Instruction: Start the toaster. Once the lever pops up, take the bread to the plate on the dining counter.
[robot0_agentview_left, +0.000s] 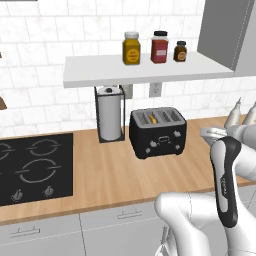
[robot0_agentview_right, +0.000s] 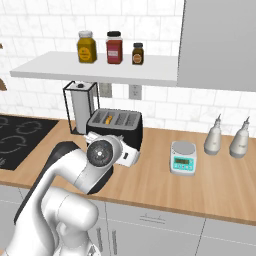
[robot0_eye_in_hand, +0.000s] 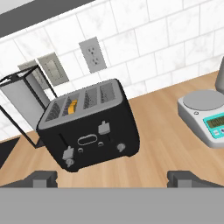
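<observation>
The black four-slot toaster (robot0_agentview_left: 157, 132) (robot0_agentview_right: 116, 125) (robot0_eye_in_hand: 89, 127) stands on the wooden counter against the tiled wall. An orange-tan edge of the bread (robot0_eye_in_hand: 72, 106) (robot0_agentview_left: 152, 119) shows in its second slot from the left. The grey lever (robot0_eye_in_hand: 103, 127) (robot0_agentview_left: 162, 140) sits at the upper right of the front face, and a second grey tab (robot0_eye_in_hand: 68, 153) sits lower at the left. My gripper (robot0_eye_in_hand: 113, 180) hovers in front of the toaster, apart from it, with its fingertips (robot0_eye_in_hand: 41, 178) spread wide and nothing between them. The plate and the dining counter are out of view.
A paper towel stand (robot0_agentview_left: 110, 114) (robot0_eye_in_hand: 24, 98) stands just left of the toaster. Right of it sits a kitchen scale (robot0_agentview_right: 183, 157) (robot0_eye_in_hand: 208, 116), then two grey bottles (robot0_agentview_right: 216, 136). A shelf (robot0_agentview_left: 100, 70) with three jars hangs above. The stovetop (robot0_agentview_left: 35, 167) lies at the left.
</observation>
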